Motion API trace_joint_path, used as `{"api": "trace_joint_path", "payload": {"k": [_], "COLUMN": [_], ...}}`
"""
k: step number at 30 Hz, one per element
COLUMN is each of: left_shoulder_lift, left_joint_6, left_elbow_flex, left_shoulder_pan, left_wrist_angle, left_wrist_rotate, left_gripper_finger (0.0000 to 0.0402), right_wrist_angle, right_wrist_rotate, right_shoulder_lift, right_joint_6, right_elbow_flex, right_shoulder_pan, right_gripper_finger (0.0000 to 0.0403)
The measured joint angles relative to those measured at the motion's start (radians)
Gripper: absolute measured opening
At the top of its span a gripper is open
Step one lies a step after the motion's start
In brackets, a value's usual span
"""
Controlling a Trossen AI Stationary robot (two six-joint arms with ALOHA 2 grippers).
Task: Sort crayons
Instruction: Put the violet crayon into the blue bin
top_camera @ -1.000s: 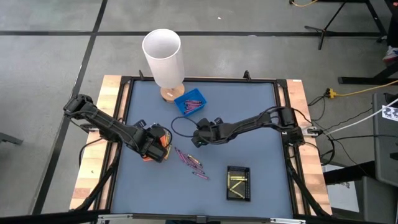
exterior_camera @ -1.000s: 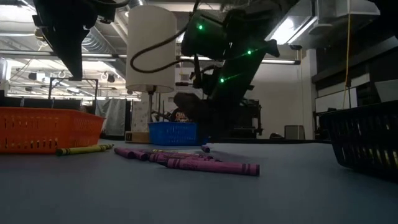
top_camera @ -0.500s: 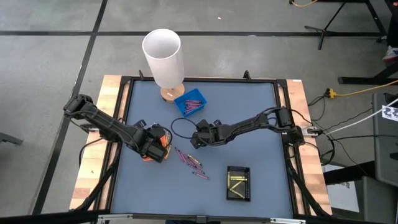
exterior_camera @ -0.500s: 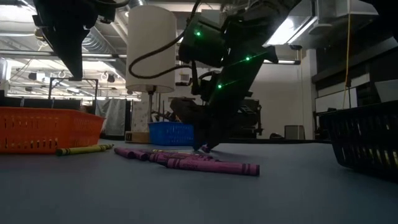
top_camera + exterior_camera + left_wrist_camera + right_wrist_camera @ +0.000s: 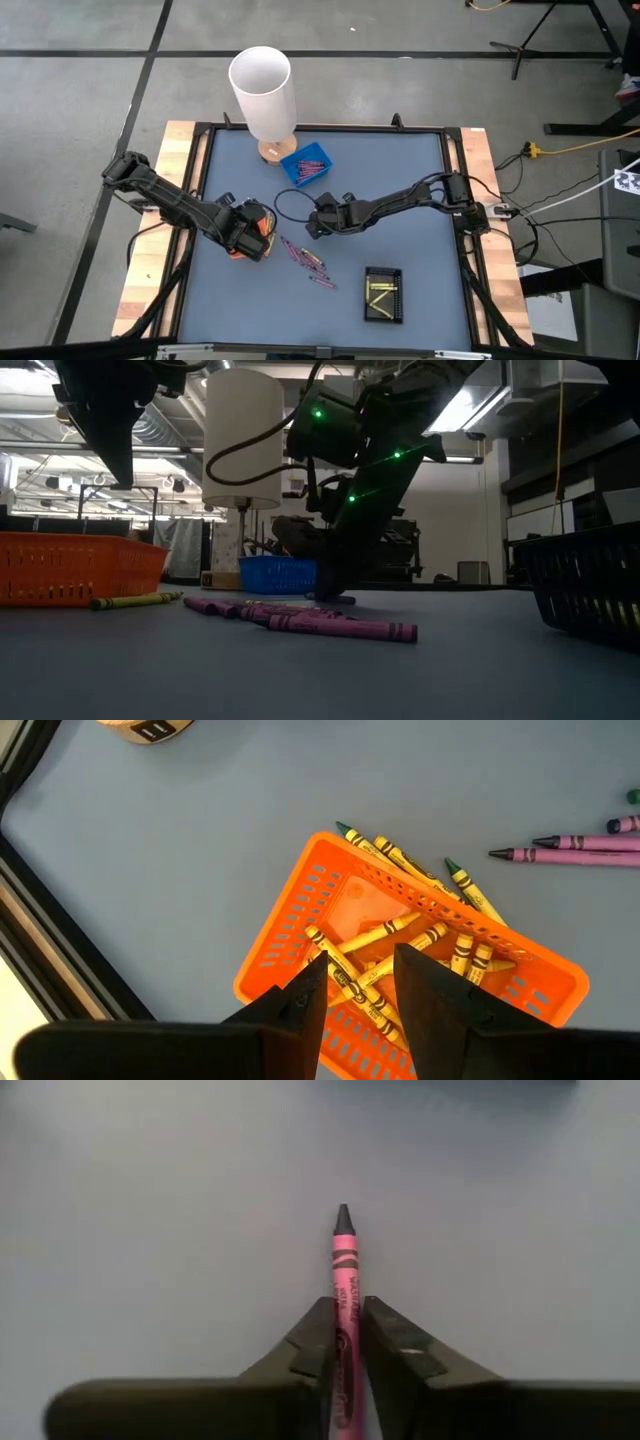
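The right gripper (image 5: 345, 1348) is down at the middle of the grey table (image 5: 400, 180), its two fingers closed on a pink crayon (image 5: 343, 1270) whose tip sticks out ahead of them (the tip looks dark). A loose row of pink crayons (image 5: 303, 257) lies just beside it toward the front edge. The left gripper (image 5: 358, 982) hangs over the orange tray (image 5: 300, 920) of yellow crayons (image 5: 385, 935) at the table's left side, fingers slightly apart and holding nothing.
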Motion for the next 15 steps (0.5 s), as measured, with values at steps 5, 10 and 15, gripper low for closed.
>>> {"api": "trace_joint_path", "payload": {"k": [5, 10, 15], "left_shoulder_lift": [0.0, 0.0, 0.0], "left_joint_6": [0.0, 0.0, 0.0], "left_elbow_flex": [0.0, 0.0, 0.0], "left_shoulder_pan": [0.0, 0.0, 0.0], "left_wrist_angle": [0.0, 0.0, 0.0], "left_wrist_rotate": [0.0, 0.0, 0.0], "left_gripper_finger": [0.0101, 0.0101, 0.0101], "right_wrist_angle": [0.001, 0.013, 0.029], "right_wrist_rotate": [0.001, 0.002, 0.003], "right_shoulder_lift": [0.0, 0.0, -0.002], "right_joint_6": [-0.004, -0.047, -0.092], "right_elbow_flex": [0.0, -0.002, -0.002], "right_shoulder_pan": [0.0, 0.0, -0.004], "right_gripper_finger": [0.002, 0.0015, 0.0024]}}
